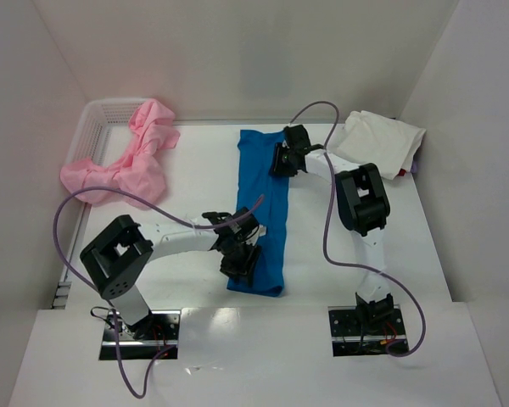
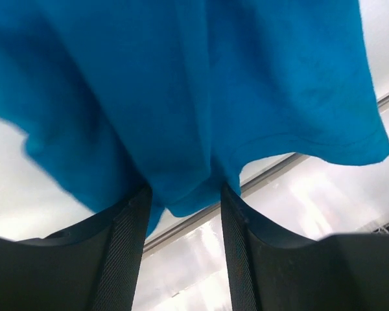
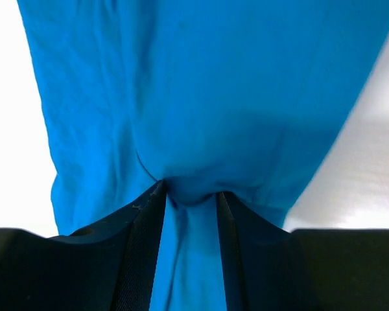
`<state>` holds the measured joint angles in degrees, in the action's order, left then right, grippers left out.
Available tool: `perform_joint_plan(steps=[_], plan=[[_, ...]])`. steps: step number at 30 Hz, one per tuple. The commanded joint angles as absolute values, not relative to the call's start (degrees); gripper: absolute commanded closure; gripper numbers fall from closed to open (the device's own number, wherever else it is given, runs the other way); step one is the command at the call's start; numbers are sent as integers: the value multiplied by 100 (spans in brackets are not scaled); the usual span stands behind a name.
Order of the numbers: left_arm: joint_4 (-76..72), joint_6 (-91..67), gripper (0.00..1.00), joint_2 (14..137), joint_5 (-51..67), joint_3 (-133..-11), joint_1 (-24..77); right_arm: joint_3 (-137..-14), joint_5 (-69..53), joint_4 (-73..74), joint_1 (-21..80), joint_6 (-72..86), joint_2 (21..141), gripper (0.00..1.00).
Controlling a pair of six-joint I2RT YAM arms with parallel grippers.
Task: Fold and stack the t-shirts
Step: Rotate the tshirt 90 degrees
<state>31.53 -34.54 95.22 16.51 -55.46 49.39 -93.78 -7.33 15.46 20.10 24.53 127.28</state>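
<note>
Left fingers (image 2: 126, 259), right fingers (image 3: 142, 259), pinching one blue t-shirt (image 1: 256, 178)

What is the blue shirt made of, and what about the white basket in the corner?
The blue t-shirt looks like soft knit cloth, probably cotton, with a matte finish: it bunches and hangs in folds and has a stitched hem. The basket looks like stiff white plastic, judging by its thin moulded lattice of holes that keeps its shape.

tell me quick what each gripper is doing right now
left gripper: closed, holding the near end of the blue t-shirt
right gripper: closed, holding the far end of the same blue t-shirt
</note>
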Motion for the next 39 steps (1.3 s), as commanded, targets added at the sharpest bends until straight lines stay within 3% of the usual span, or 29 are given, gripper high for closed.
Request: perform_joint_plan(steps=[1,18,22,24,27,31,37,39], plan=[[2971,-3419,45,9685,1951,-5563,5036,-9799,-765,1467,2092,2338,13016,57],[2909,-3305,45,9853,2004,-5616,5089,-11004,-984,1898,2364,2276,13642,59],[3163,-3366,45,9651,1724,-5502,5089,-10636,-932,1898,2364,2171,13141,49],[3418,-3366,45,9466,1435,-5589,5089,-10225,-932,1898,2295,2223,12825,37],[3647,-3489,40,9133,1239,-5897,5089,-9479,-993,1758,2232,2302,11964,26],[3849,-3866,24,8623,635,-6213,5089,-8457,-993,1687,2232,2364,10637,10],[3649,-4542,6,7587,185,-5820,5037,-6761,-932,2004,2232,2670,8791,8],[3534,-4684,5,7436,114,-5433,5036,-6034,-984,2004,2232,2820,8230,8]])
